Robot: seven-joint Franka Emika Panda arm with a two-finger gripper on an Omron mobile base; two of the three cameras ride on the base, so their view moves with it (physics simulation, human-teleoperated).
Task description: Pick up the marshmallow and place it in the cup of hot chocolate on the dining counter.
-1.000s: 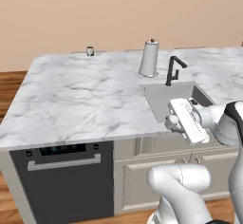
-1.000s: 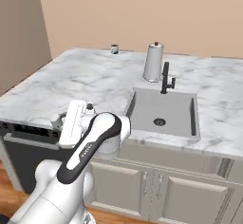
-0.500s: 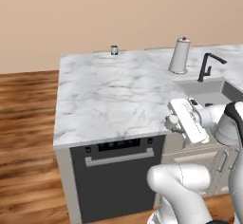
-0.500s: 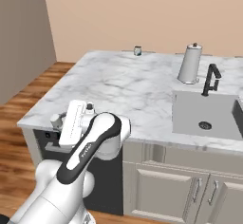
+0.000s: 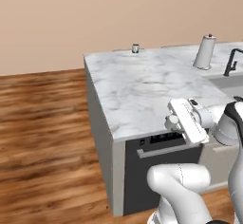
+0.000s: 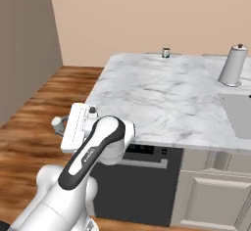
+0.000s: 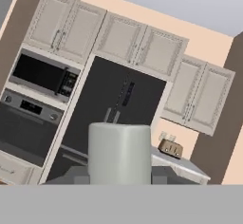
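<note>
Holds the marshmallow (image 7: 119,153) in the gripper (image 7: 119,178), pinched shut on both sides between the two dark finger tips low in the hand view. Shows it there as a pale, upright, roughly cylindrical lump (flat on top, slightly rounded at the edges). Looks past it at a dark refrigerator (image 7: 111,109), with a microwave (image 7: 42,76) to its left in that tilted view, pale cabinets (image 7: 142,50) above and a toaster (image 7: 170,147) on a small counter to its right.

Keeps the hand off the front edge of the dining counter (image 5: 142,85), out over the wooden floor (image 5: 42,123) and level with the marble top, pointing away from the island. Carries the marshmallow well apart from the cup of hot chocolate (image 5: 135,49).

Finds that cup upright at the far edge of the marble, close to the far left corner in the left base view. Finds a tall white tapered cylinder with a knob (image 5: 205,52) farther right on the same top, a black faucet (image 5: 232,61) just beyond it, and a dark dishwasher front (image 5: 152,171) under the near edge.
</note>
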